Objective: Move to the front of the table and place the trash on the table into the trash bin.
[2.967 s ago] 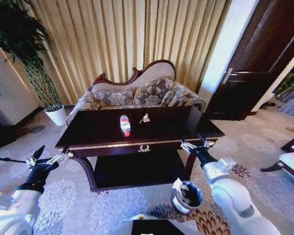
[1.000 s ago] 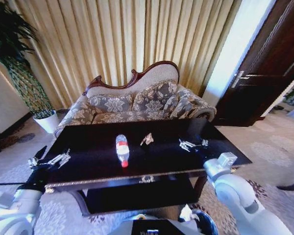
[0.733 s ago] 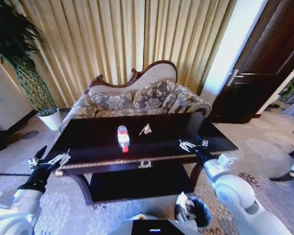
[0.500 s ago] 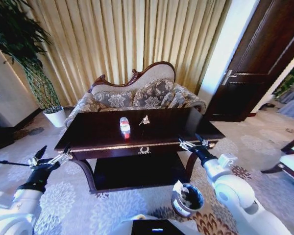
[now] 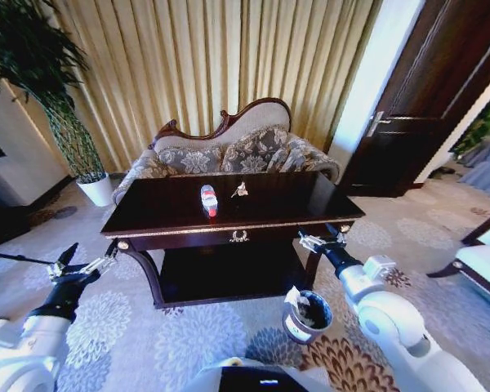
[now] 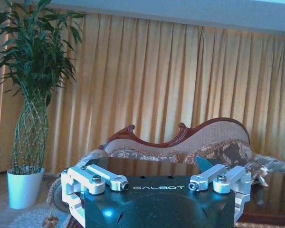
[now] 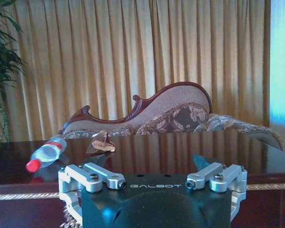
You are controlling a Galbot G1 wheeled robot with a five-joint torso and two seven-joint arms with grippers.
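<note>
You have both end effectors spread wide and empty: left end effector (image 5: pixel 83 267) off the desk's (image 5: pixel 269 204) corner, right end effector (image 5: pixel 325 239) near the bin (image 5: pixel 306 316).

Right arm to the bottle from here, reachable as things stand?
Probably not yet. The right gripper hangs open short of the table front edge, and the bottle lies mid-top, well beyond it. Nothing blocks the way across the top.

The word "GALBOT" stands in pale letters on the dark body of the left hand (image 6: pixel 156 187) and again on the right hand (image 7: pixel 153 185). The bottle (image 7: pixel 46 153) has a red-and-white label, but its print seems too small to read.
</note>
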